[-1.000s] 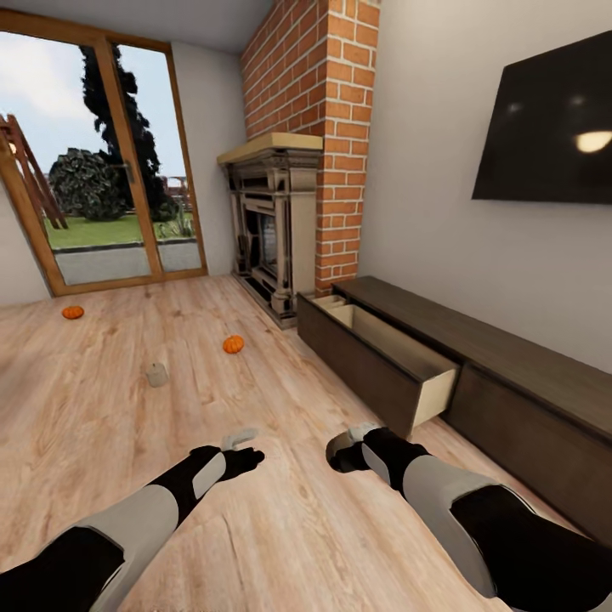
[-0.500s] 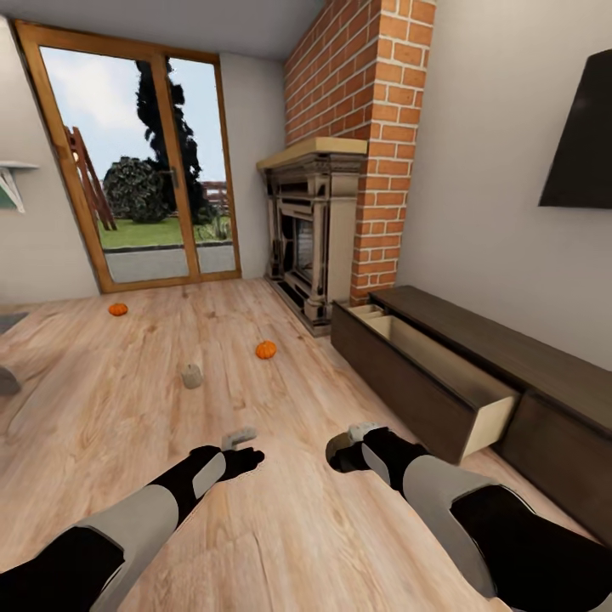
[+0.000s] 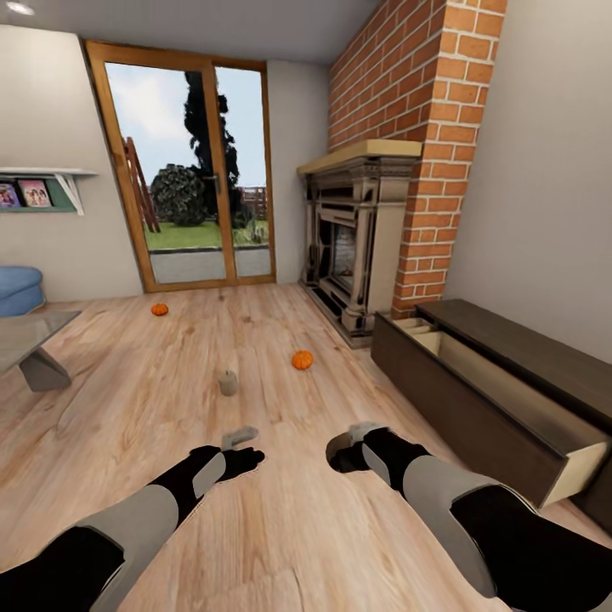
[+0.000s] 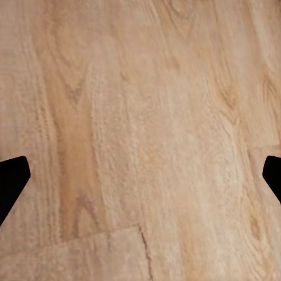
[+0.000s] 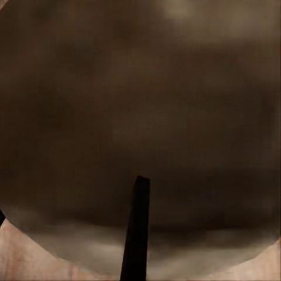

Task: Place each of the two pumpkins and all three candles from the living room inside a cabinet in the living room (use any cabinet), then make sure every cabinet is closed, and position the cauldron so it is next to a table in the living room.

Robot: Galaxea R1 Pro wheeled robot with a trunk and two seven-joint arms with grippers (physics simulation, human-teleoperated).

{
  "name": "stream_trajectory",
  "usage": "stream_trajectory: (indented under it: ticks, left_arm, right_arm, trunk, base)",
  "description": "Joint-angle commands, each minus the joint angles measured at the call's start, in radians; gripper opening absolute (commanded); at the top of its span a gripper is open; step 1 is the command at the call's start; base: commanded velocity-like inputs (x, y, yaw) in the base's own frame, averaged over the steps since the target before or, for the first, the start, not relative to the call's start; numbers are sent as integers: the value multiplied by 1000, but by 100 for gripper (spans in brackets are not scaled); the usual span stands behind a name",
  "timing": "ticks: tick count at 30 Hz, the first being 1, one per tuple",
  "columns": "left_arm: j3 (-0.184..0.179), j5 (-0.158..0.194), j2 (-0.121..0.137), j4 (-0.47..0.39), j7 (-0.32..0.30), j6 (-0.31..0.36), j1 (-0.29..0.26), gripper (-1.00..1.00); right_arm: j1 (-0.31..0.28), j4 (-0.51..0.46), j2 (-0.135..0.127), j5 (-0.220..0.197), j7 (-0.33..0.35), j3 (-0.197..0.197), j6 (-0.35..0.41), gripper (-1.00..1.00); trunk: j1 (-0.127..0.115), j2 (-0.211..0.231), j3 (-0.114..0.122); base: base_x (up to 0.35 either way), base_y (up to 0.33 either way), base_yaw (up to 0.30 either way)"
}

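Jaws: left gripper (image 3: 244,449) spread wide, empty, above pale wood plank floor (image 4: 140,117). Right gripper (image 3: 342,452) looks clamped on rim of small grey round cauldron (image 5: 140,99), one finger inside. Low glossy grey-beige coffee table (image 3: 34,333) well off left. I'd turn base toward it, keep pot level, steer clear of stubby tan candle (image 3: 228,382).
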Motion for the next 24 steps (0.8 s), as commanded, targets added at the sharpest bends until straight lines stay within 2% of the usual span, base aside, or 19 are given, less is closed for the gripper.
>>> stream_trajectory:
  ticks: [1,9,24]
  left_arm:
    - [-7,10,0,-2,5,3,0,100]
    - [-7,11,0,0,5,-33,0,100]
    - [-7,10,-2,1,5,-38,0,100]
  right_arm:
    - [-1,-1,0,-10,1,8,5,-100]
    - [-1,-1,0,-9,1,8,5,-100]
    - [-1,-2,0,-10,2,8,5,-100]
  trunk:
    - [0,0,0]
    - [0,0,8]
    - [0,0,24]
  base:
    - [288,164,233]
    - [302,128,232]
    - [320,65,232]
